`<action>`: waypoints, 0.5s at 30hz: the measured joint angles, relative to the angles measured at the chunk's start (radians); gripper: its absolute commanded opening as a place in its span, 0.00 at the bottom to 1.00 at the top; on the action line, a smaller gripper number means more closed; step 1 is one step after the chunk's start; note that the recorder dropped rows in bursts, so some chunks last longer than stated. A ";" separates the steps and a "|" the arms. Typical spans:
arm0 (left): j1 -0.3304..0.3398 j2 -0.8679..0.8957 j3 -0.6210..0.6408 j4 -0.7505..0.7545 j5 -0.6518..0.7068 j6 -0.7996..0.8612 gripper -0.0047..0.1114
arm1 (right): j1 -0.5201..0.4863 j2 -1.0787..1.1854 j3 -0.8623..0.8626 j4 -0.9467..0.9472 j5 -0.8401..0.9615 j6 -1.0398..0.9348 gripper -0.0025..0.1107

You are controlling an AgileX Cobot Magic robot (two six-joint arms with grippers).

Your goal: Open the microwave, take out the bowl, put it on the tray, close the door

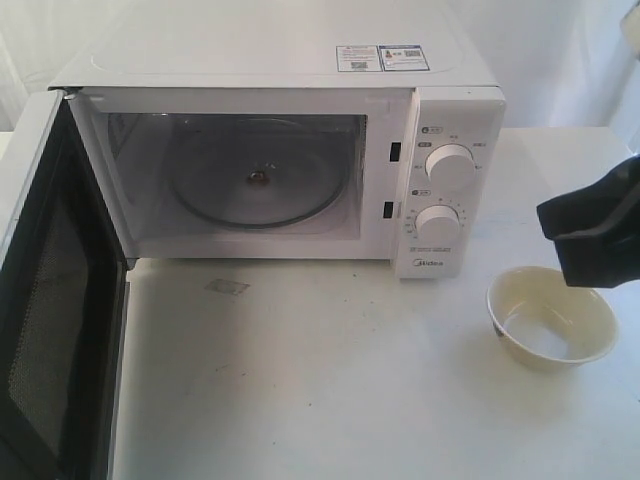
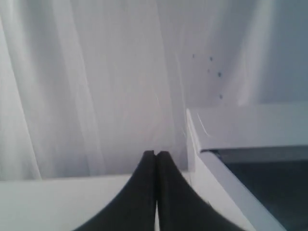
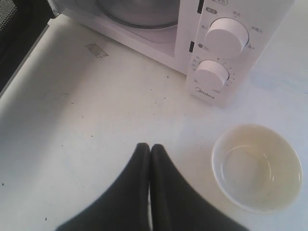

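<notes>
Saw bowl toward desk's right edge | found door open | noted left gripper, right gripper pinched closed, empty | judged steady push at door's free edge best

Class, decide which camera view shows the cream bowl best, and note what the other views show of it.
The right wrist view: the bowl is seen whole from above, large and empty. The exterior view shows it smaller, at an angle, its rim partly overlapped by the right gripper. The left wrist view does not show it.
</notes>
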 measured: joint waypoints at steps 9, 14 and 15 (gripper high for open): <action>0.000 0.266 -0.384 -0.008 0.608 -0.073 0.04 | 0.000 0.000 0.000 0.000 0.070 0.000 0.02; 0.000 0.272 -0.416 -0.012 0.628 -0.075 0.04 | 0.000 0.000 0.000 0.000 0.079 0.000 0.02; 0.000 0.272 -0.416 -0.012 0.628 -0.075 0.04 | 0.000 0.000 0.000 0.000 0.079 0.000 0.02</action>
